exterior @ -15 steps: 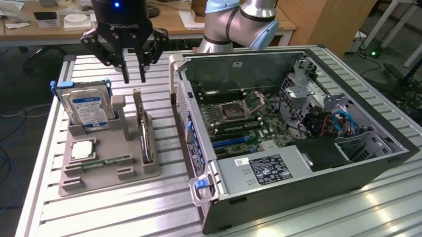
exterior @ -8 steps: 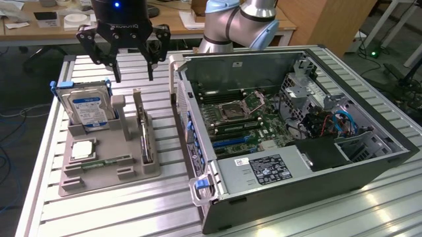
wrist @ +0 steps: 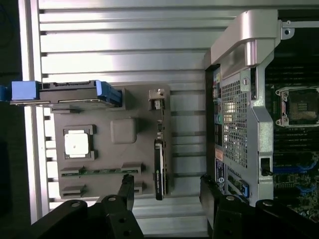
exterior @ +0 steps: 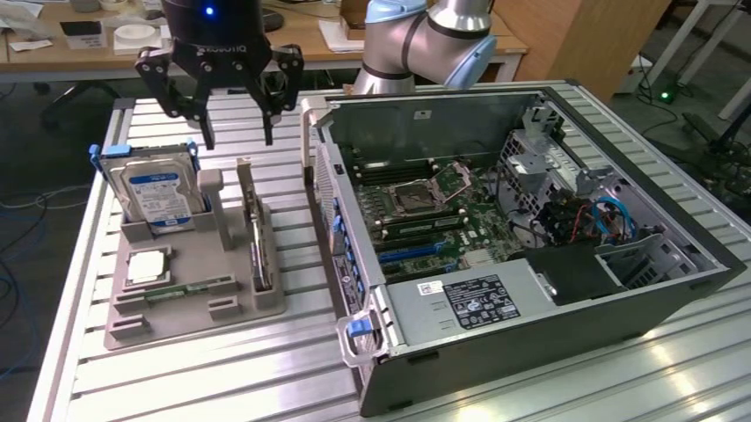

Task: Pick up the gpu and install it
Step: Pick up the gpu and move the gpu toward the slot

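1. My black pincer (exterior: 238, 132) hovers spread and empty over the thin dark gpu card (exterior: 256, 237) — upright in its grey plastic tray (exterior: 129, 332).
2. Pickup and install into the open dark metal PC case (exterior: 528, 352) — both left, imo.

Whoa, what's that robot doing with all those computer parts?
A robot arm's pincer hangs open above a grey holder of computer parts, holding nothing. The graphics card it is meant to pick up stands on its edge in the holder, near the hard drive. The computer case lies open on the exterior view's right, and the card is not yet put in.
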### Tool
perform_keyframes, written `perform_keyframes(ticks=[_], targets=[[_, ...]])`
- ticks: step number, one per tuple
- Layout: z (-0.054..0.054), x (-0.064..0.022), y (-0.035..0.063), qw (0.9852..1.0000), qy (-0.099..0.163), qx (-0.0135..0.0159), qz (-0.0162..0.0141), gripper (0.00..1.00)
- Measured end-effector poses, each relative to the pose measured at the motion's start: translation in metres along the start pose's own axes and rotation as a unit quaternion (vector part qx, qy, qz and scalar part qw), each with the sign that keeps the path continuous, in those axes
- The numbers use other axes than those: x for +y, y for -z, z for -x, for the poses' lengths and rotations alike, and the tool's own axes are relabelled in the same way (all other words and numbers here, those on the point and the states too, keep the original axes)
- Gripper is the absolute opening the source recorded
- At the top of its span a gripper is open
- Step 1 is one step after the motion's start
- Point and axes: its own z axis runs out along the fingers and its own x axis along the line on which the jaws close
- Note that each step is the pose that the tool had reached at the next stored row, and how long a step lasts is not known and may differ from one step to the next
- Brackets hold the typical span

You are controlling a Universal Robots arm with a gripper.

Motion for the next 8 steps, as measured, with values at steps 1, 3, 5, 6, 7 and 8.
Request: perform_keyframes(ticks=[1, 3, 5, 6, 7, 8], targets=[[0.0000, -0.0007, -0.0002, 1.0000, 0.001, 0.0000, 0.0001, 0.65], [0.0001, -0.0022, -0.0007, 1.0000, 0.004, 0.0001, 0.0001, 0.65], [0.0002, -0.0032, -0.0015, 1.0000, 0.005, 0.0001, 0.0002, 0.65], [0.0002, -0.0039, -0.0017, 1.0000, 0.006, 0.0002, 0.0001, 0.65], [0.0003, -0.0043, -0.0020, 1.0000, 0.006, 0.0001, 0.0002, 0.65], [0.0002, -0.0045, -0.0022, 1.0000, 0.006, 0.0001, 0.0002, 0.65]])
